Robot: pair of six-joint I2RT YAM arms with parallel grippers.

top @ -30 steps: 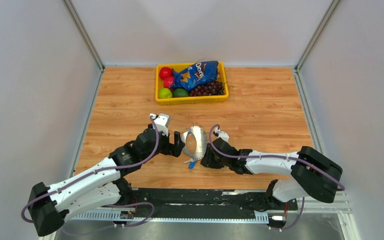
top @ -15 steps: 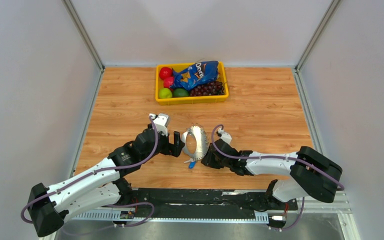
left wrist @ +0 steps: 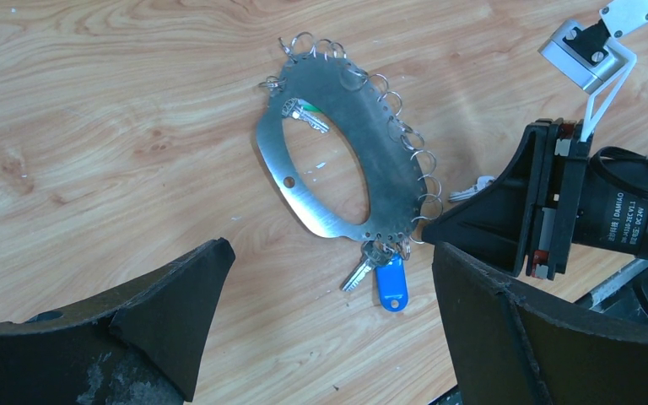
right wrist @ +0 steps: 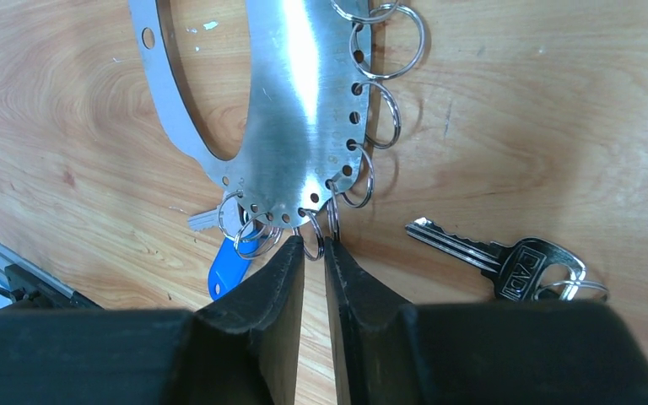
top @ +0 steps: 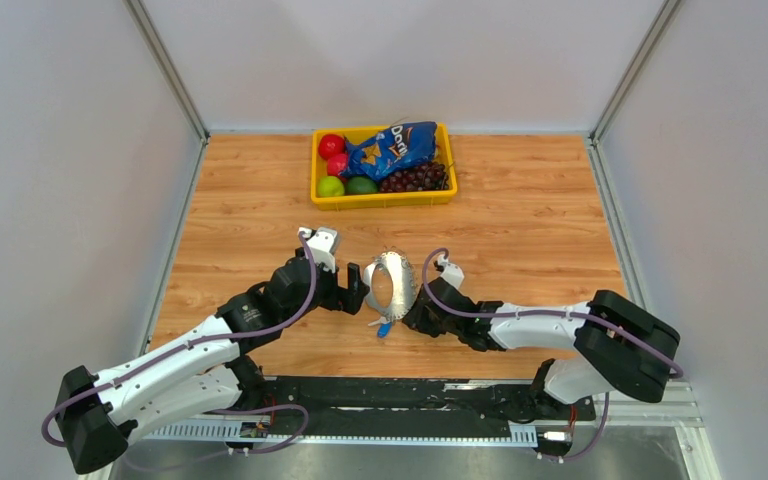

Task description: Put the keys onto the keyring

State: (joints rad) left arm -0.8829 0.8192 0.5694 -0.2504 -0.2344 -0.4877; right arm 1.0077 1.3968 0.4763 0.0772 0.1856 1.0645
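The left claw (left wrist: 329, 253) is gaping wide, with the silvery-grey oval flat metal keyring (left wrist: 388, 181) lying on the wooden surface (left wrist: 93, 126) just ahead of its fingers. The right claw (right wrist: 314, 249) is showing only a slim gap, its tips sitting at a small wire split ring (right wrist: 310, 236) on the keyring's edge; whether it is pinching it I cannot tell. A silvery key with a dark head (right wrist: 498, 256) is lying just right of those tips, a blue plastic tag (right wrist: 224, 270) just left
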